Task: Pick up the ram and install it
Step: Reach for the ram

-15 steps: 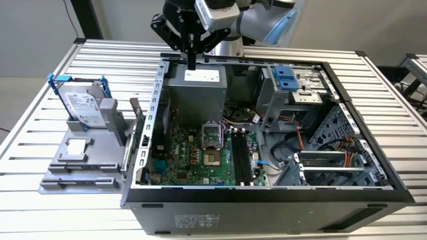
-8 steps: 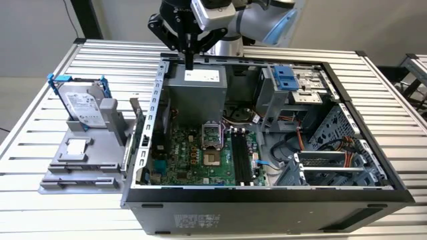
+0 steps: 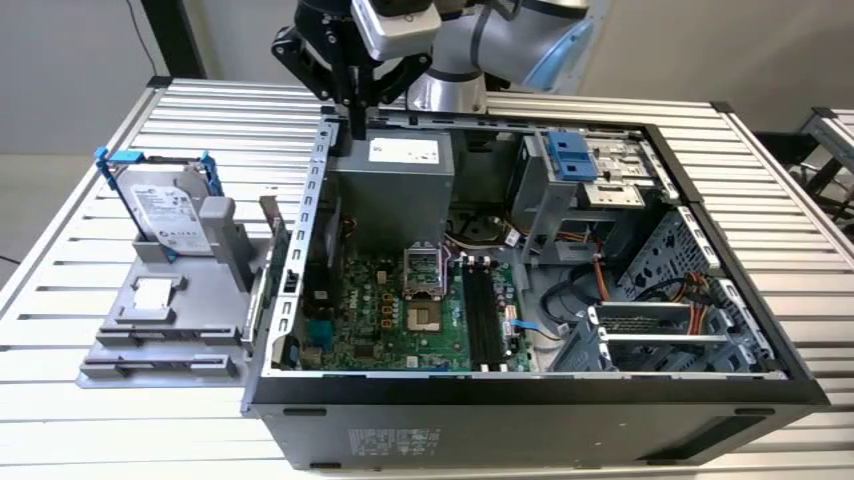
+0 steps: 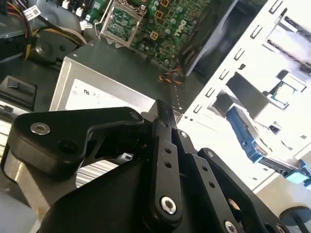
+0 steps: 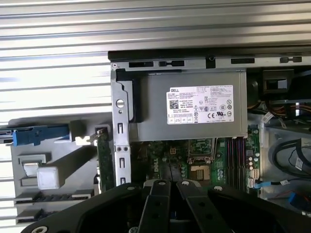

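Exterior view, read from its left to its right.

- Slatted aluminium table [image 3: 134, 440] carries everything.
- Silver hard drive in a blue bracket [image 3: 167, 215] stands upright at the far end of a grey plastic fixture [image 3: 160, 330].
- An expansion card, a thin flat dark greenish circuit board with a metal bracket, stands on edge at the fixture's side nearest the computer, just beside the case wall and outside it. In the first wrist view the card [image 5: 102, 155] shows as a narrow green strip between fixture and wall. Nothing touches it.
- Black two-finger gripper [image 3: 358, 128] hangs over the far corner of the case on the exterior view's left, tips pointing down, near the case wall's top edge and well apart from the card.
  - Fingers are closed together with nothing between them in both wrist views [image 4: 163, 109] [image 5: 170, 183].
- Open black tower case [image 3: 534, 420] lies on its side.
- Grey metal power supply with a white label [image 3: 394, 185] sits directly below the gripper.
- Green motherboard [image 3: 387, 330] lies nearer the camera than the power supply.
- Long black memory slots [image 3: 483, 320] run along the motherboard's side on the exterior view's right; no stick is seated in them.
- Blue plastic drive latch [image 3: 571, 155] sits in the bay at the far end of the case.
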